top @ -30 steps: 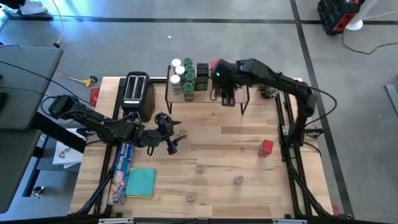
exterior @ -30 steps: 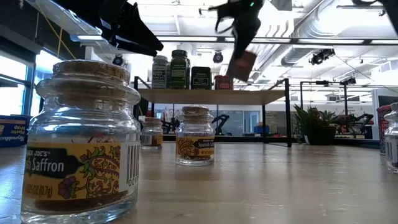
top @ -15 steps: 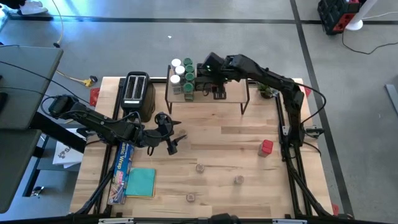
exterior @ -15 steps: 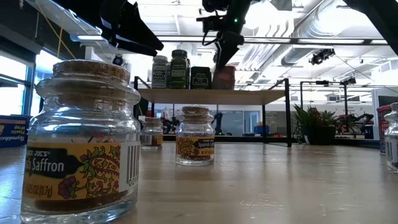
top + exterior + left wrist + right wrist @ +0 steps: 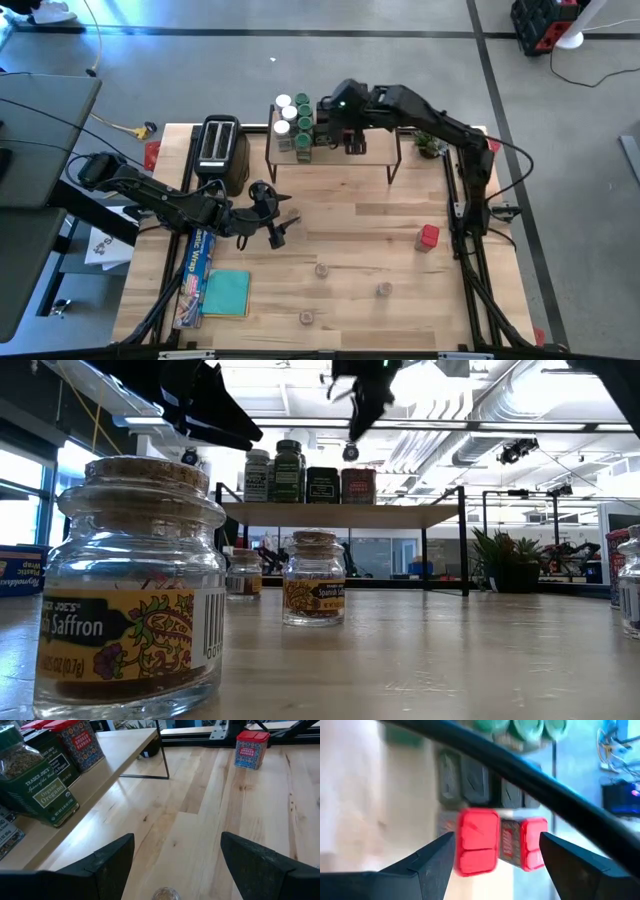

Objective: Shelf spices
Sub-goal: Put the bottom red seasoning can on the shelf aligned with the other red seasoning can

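The shelf [image 5: 378,160] stands at the table's far edge. On its top are white-lidded and green-lidded jars [image 5: 293,122], black boxes [image 5: 322,485] and a red tin [image 5: 358,486] upright beside them; a second red tin [image 5: 526,843] stands behind it. My right gripper [image 5: 362,402] hangs open above the red tin [image 5: 477,847], clear of it. My left gripper [image 5: 277,226] waits open over the table's middle left. Another red tin [image 5: 428,237] and four small cork-topped jars [image 5: 322,269] stand on the table.
A black toaster [image 5: 218,145] stands left of the shelf. A long blue foil box [image 5: 195,265] and a teal cloth [image 5: 227,292] lie near the left front. A small plant [image 5: 432,146] sits right of the shelf. Bare wood lies between the shelf and the jars.
My right gripper has carried a tilted red tin toward the table's left along the shelf, set it upright on the shelf top next to the black boxes, opened and risen clear of it. The tin now stands on the shelf.
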You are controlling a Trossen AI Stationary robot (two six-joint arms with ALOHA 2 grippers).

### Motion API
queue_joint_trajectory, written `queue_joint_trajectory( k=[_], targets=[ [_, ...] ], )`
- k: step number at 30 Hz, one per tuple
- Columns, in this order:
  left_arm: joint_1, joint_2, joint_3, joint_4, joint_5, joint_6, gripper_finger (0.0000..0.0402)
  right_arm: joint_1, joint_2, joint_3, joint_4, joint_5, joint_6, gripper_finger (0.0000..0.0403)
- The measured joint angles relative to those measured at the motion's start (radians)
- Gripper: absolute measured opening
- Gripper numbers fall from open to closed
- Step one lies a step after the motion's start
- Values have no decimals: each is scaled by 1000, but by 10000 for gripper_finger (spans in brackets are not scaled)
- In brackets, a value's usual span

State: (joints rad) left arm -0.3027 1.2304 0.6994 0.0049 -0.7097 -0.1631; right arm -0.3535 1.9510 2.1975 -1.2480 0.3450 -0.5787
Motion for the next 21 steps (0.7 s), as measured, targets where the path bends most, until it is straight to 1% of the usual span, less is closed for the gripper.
queue_joint_trajectory(
  k=[2, 4, 5, 8, 13, 17, 21],
  targets=[
    [-4, 0, 0, -1, 1, 0, 294, 11, -26, 0, -1, -78, 50, 281],
    [-12, 0, 0, -3, 0, 0, 294, 20, -53, -33, -1, -174, 95, 277],
    [-17, 0, 0, -3, -2, 0, 294, 26, -62, -59, -1, -200, 114, 273],
    [-32, 0, 0, -4, -8, 0, 294, 51, -82, -176, 30, -191, 135, 260],
    [-52, 0, 0, -6, -17, 0, 294, 82, -92, -387, 184, -166, 143, 218],
    [-62, 0, 0, -7, -44, 0, 294, 73, -94, -487, 290, -148, 157, 173],
    [-66, 0, 0, -7, -56, 0, 294, 34, -94, -536, 357, -92, 185, 139]
  ],
)
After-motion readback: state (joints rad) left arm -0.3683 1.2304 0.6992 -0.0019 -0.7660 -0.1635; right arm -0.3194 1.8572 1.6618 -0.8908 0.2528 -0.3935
